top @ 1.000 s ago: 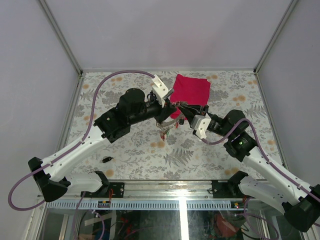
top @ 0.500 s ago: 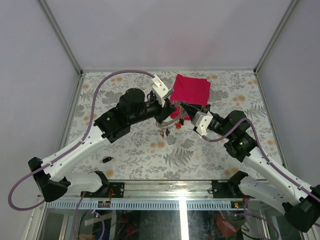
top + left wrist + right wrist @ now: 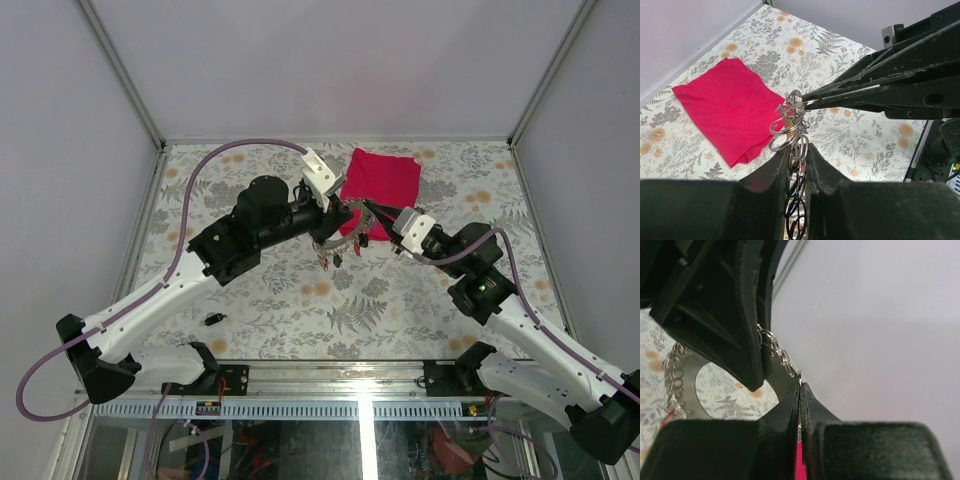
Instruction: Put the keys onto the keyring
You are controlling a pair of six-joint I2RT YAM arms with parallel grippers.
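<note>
Right gripper (image 3: 807, 101) now pinches a small ring (image 3: 794, 98).
Its jaws just came together on it; the left gripper (image 3: 799, 150) keeps the keyring (image 3: 689, 371) clamped, so threading may begin.

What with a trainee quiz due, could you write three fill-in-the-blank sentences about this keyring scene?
1. The cloth on the table is coloured ____.
2. The left end effector holds the keyring; the right end effector pinches a small ring, its jaws ____.
3. A small black item lies beside the ____ arm.
Missing words: red; shut; left.
</note>
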